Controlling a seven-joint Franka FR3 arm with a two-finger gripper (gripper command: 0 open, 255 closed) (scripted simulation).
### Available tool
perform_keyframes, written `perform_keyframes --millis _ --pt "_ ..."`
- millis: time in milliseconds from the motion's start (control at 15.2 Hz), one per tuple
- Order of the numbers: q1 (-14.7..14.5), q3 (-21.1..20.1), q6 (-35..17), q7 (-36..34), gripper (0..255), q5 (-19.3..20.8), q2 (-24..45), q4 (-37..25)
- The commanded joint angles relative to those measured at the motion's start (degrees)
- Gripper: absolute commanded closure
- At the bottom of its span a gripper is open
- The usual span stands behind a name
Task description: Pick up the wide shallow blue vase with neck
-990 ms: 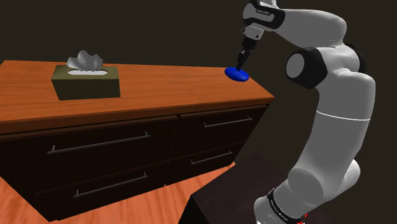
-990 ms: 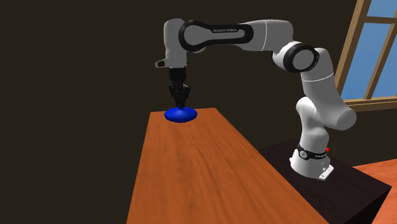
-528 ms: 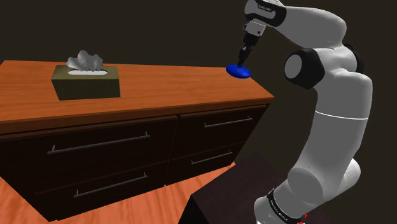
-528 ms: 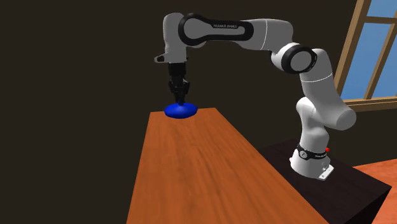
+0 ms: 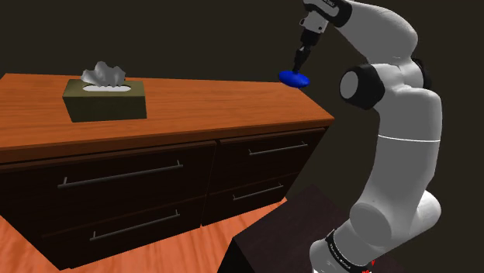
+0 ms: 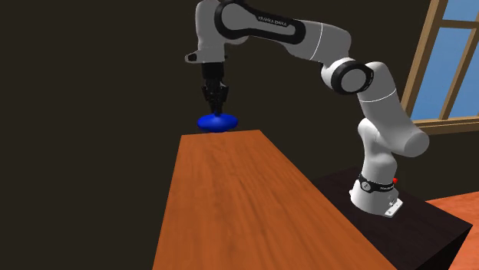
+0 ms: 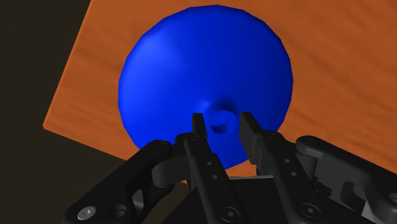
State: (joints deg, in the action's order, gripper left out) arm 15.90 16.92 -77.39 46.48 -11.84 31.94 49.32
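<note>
Nearest in the shoulder view: the dark stand [image 5: 273,236] at the lower right, carrying the base of the white arm [image 5: 403,155]. A reddish wooden floor [image 5: 174,250] runs beside it.

Next: the counter [image 5: 194,108], with a brown wooden top over dark fronts. The fronts hold four drawers [image 5: 116,182], each with a slim bar handle.

On the counter top, toward its end at the shoulder view's left and set back from the front edge: an olive tissue box [image 5: 105,99], upright, with grey tissue standing out of its slot. It is well apart from the task item.

Farther back, at the counter's rear corner at the shoulder view's right end: the blue vase [image 5: 294,78], wide and shallow. It sits level under the pincer [image 5: 299,65]. In the second exterior view its underside lies just above the line of the counter's far edge, with dark wall behind it, so it appears raised clear of the top. No contact with the wood can be confirmed.

Pincer state: the wrist view shows both black fingers [image 7: 199,127] closed against the sides of the vase's short neck at the centre of the dome. The item is gripped there. Counter wood and one counter corner show beneath the vase.

Farthest: a plain dark wall [image 6: 92,77], and a wood-framed window [image 6: 449,69] behind the arm in the second exterior view.
</note>
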Motion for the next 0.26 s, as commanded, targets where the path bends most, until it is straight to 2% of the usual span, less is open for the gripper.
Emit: perform_keyframes --millis 0,66,198 --pt "0.87 -0.17 2.87 -0.22 255 -0.49 1.75 -4.66" --pt "1.49 -0.33 4.67 -0.42 255 -0.84 3.11 -7.85" --pt "1.62 -0.38 4.98 -0.46 255 -0.89 3.36 -8.43"
